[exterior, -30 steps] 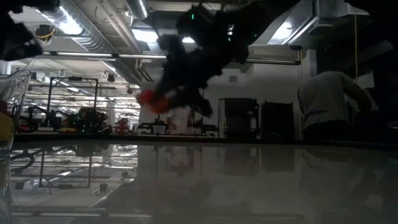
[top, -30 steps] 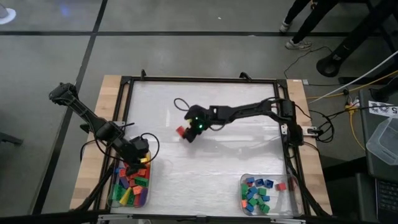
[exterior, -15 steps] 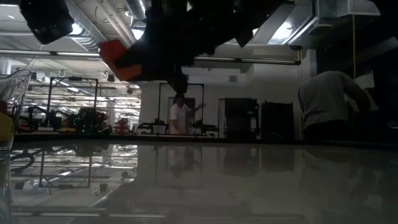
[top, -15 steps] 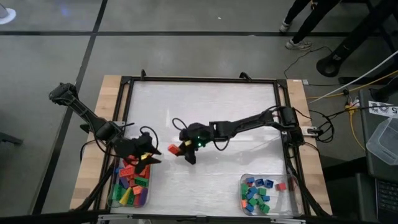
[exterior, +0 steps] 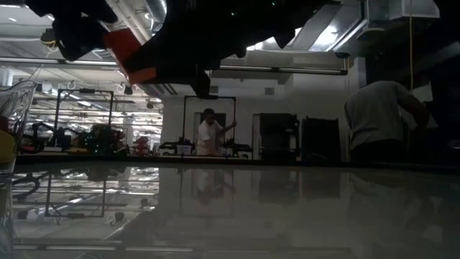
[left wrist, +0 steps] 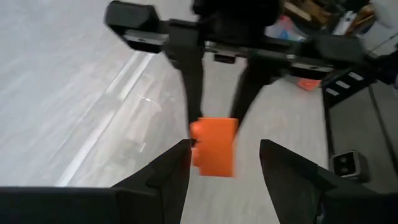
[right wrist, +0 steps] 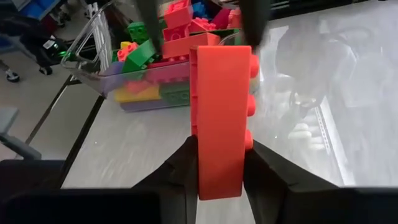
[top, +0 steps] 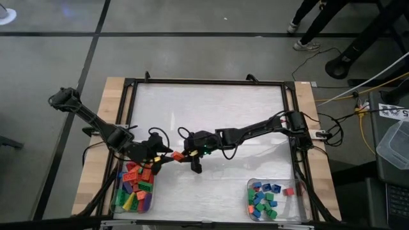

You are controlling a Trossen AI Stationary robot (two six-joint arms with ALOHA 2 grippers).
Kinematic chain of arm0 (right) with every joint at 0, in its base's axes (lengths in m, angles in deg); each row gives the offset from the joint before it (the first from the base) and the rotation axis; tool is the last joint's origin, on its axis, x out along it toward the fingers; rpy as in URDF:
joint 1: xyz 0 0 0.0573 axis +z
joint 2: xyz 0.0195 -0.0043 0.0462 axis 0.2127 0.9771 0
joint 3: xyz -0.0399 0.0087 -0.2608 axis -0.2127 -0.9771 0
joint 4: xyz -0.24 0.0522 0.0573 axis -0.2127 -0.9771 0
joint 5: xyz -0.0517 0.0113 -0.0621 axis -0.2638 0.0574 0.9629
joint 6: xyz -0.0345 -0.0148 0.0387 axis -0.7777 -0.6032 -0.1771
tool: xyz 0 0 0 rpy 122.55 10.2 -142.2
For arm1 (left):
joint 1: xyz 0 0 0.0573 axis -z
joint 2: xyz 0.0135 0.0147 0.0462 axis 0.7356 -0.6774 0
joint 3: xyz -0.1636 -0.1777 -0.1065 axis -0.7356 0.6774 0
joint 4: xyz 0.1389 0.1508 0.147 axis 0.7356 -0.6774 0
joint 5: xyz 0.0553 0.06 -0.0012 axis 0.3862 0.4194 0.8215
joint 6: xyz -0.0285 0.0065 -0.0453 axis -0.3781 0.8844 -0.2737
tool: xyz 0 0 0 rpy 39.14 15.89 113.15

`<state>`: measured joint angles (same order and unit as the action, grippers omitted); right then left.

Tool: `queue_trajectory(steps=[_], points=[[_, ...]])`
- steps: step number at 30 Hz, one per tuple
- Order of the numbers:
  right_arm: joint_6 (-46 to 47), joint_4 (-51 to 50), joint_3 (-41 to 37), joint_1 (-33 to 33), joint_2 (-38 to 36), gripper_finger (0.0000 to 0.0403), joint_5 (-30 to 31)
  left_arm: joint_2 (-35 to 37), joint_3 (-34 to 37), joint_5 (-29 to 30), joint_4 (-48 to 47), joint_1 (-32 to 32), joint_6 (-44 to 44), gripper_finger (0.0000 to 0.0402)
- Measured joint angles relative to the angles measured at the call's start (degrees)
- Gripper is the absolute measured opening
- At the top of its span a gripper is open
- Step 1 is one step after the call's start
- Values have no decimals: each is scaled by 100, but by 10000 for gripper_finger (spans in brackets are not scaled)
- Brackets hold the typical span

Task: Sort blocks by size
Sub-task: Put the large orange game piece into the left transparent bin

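Pincers meet above the left-centre of the white bench (top: 211, 115). The right pincer (top: 181, 154) is clamped on a long orange-red studded plastic brick (right wrist: 219, 118), its two dark fingers (right wrist: 186, 165) pressed against the brick's studded face and underside, with the studs facing sideways. The left pincer (top: 161, 154) points toward it from the other side with its jaws spread apart, one finger on each side of the brick's free end; in the left wrist view the brick (left wrist: 214, 145) sits between those fingers (left wrist: 171, 165) without clear contact. In the low view the brick (exterior: 133, 57) hangs well above the bench surface.

Just beside the left pincer, at the bench's near-left corner, a clear plastic tray (top: 115, 203) holds a heap of long bricks (top: 135, 188) in red, orange, green, yellow and purple. At the near-right corner a second clear tray (top: 248, 185) holds small square bricks (top: 263, 199), mostly blue and green, with a red one (top: 288, 191) near its edge.

Beyond the bench, the low view shows a person in a grey top (exterior: 379, 119) at the right and another person (exterior: 209, 134) farther back.
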<state>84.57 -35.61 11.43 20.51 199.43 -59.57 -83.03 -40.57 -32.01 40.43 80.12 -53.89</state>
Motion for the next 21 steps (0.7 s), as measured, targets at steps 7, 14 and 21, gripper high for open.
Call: queue_trajectory(steps=[7,14,21], points=[[-198,45,0,6,0,97,-55,-159,0,-23,64,-224,0,180],[-202,102,2,2,-9,100,-55,-376,2,-264,180,-352,40,180],[-202,103,4,0,-9,101,-51,-435,0,-309,263,-444,473,160]])
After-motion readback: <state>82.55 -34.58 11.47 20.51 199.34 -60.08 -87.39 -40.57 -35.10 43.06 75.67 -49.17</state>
